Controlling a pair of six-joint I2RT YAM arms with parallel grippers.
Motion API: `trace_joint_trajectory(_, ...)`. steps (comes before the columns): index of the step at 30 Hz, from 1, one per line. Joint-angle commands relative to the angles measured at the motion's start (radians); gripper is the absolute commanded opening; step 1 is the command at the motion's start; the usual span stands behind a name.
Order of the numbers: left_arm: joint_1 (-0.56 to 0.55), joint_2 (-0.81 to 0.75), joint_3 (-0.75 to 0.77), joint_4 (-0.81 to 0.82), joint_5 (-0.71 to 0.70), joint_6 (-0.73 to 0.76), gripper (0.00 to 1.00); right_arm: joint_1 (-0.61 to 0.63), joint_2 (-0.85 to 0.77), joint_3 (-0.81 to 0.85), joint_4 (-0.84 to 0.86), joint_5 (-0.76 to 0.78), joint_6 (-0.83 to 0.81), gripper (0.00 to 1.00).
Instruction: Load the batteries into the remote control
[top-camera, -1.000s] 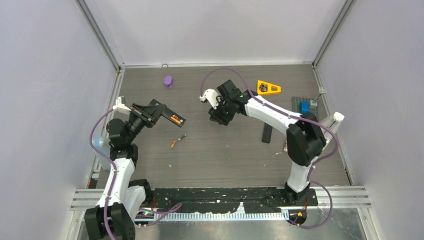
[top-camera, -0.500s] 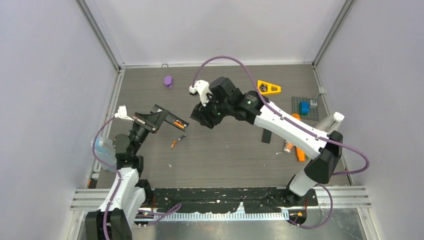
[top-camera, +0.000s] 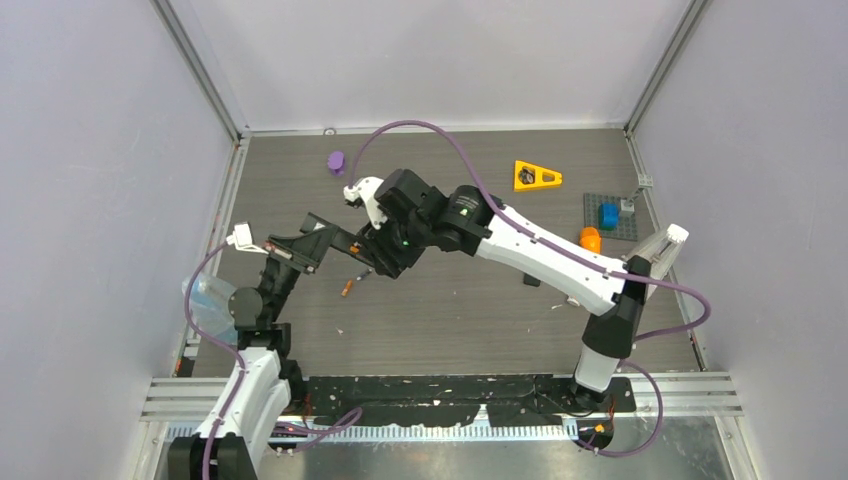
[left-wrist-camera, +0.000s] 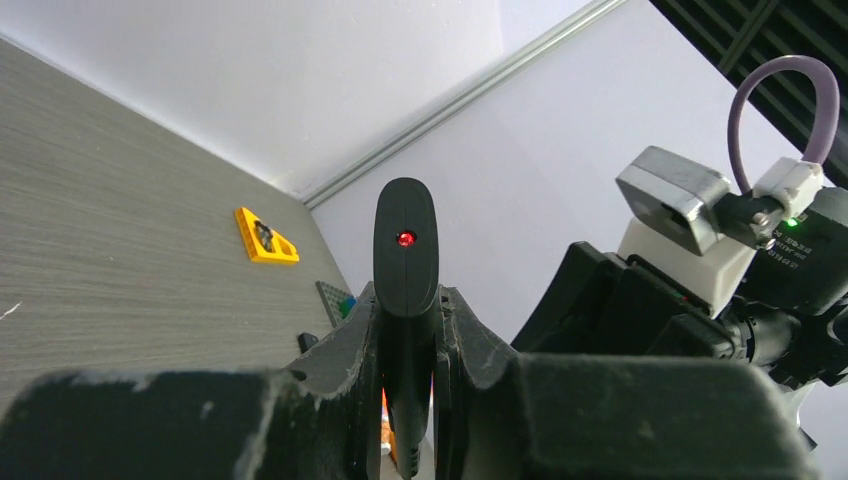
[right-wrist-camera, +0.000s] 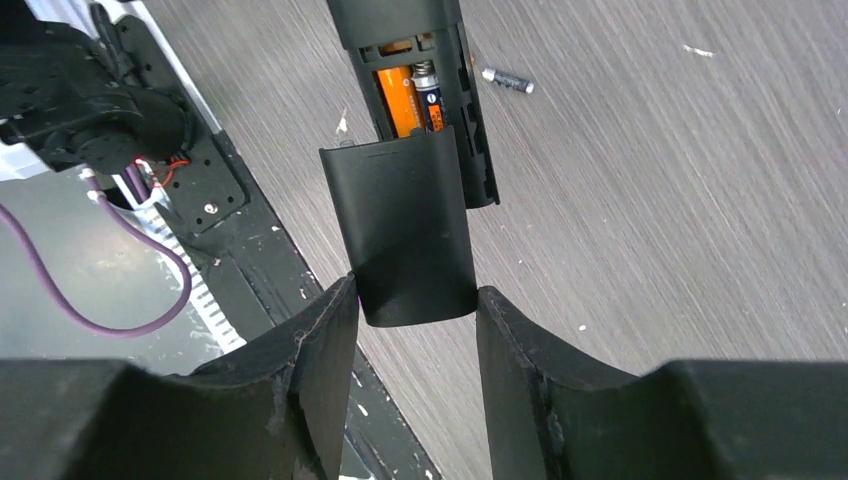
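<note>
Black remote (left-wrist-camera: 405, 240) stands clamped in the left gripper's (left-wrist-camera: 408, 320) narrowly parted jaws. The right gripper (right-wrist-camera: 412, 305) pinches the battery cover (right-wrist-camera: 410, 235) by its near edge, the cover overlapping the open compartment (right-wrist-camera: 464, 95). Two batteries (right-wrist-camera: 405, 100) sit inside at twelve o'clock, and a loose battery (right-wrist-camera: 508, 81) lies on the table (right-wrist-camera: 650, 200) at one o'clock.

Black remote (right-wrist-camera: 395, 20), black cover (right-wrist-camera: 412, 240), orange batteries (right-wrist-camera: 396, 100), grey wood-grain table (right-wrist-camera: 650, 200).

Lab: white-walled aluminium-frame enclosure (top-camera: 200, 72)
</note>
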Motion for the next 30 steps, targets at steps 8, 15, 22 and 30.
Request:
trace_joint_trajectory(8, -0.004, -0.035, -0.024, -0.031, -0.065, -0.029, 0.0, 0.05, 0.085, 0.121, -0.064, 0.176, 0.03, 0.22)
trace_joint_trajectory(15, -0.004, -0.07, -0.003, -0.163, -0.055, -0.024, 0.0, 0.062, 0.096, 0.115, -0.054, 0.234, 0.026, 0.22)
trace_joint_trajectory(22, -0.004, -0.069, 0.0, -0.172, -0.046, -0.025, 0.0, 0.074, 0.119, 0.133, -0.049, 0.218, 0.016, 0.22)
trace_joint_trajectory(30, -0.003, -0.054, 0.02, -0.186, -0.014, -0.011, 0.0, 0.079, 0.155, 0.157, -0.046, 0.238, 0.017, 0.22)
